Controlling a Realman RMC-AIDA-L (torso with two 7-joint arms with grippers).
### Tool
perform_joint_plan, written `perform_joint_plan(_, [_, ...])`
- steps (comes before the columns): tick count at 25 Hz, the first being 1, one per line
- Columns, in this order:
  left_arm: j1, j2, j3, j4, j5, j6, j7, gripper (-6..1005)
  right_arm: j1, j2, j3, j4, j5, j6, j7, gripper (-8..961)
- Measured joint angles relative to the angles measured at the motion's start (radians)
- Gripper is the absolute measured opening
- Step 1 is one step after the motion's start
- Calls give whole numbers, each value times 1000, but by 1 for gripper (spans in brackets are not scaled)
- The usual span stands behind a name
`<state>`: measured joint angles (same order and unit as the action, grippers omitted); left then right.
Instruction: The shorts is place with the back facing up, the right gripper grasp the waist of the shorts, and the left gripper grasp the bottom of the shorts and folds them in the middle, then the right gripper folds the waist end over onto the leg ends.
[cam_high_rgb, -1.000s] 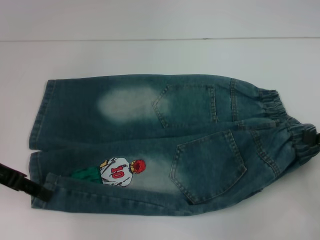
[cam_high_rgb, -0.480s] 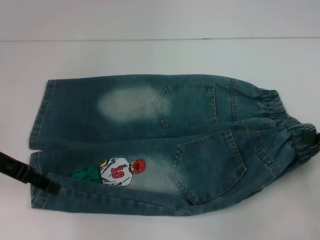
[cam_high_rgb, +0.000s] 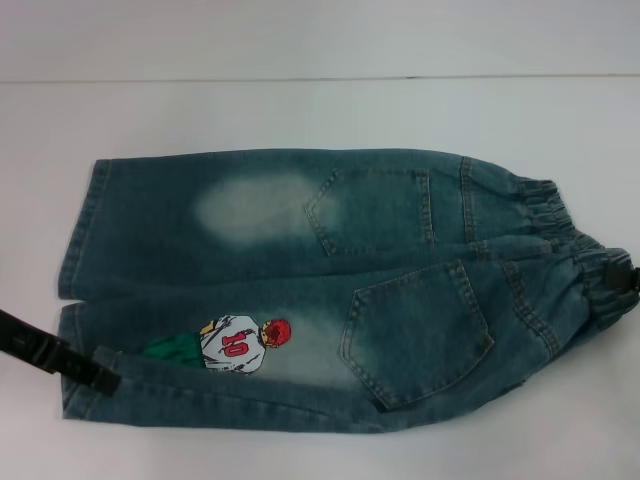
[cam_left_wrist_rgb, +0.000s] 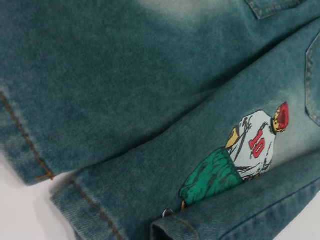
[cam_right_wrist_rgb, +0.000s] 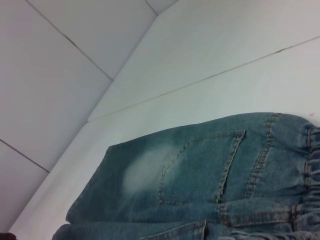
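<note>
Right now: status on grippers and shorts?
Left gripper at near leg hem; right gripper at waist. Shorts flat, back up, unfolded. No obstructions.

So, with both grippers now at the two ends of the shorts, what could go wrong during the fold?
1. The left gripper sits at the near corner of the leg hem, where the edge of the shorts is already turned over; it may pinch only that flap.
2. The right gripper is barely visible at the waist, beside the near half, so the far half could lag and the fold go crooked.
</note>
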<state>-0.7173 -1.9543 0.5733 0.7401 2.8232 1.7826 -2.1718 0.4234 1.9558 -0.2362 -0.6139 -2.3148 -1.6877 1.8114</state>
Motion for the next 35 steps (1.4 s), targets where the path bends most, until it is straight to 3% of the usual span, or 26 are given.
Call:
perform_joint_plan(14, [-7,7,5,-6,6,-35,3,621,1,0,1,0,0,2,2,84])
perform_joint_plan(25, [4,0,13,-34,21,-35,3,619,7,0,1,1,2,1,0,88])
perform_joint_plan(35, [-25,-2,21,-43,15,-22,7,616,11,0,-1,1,2,4,0,91])
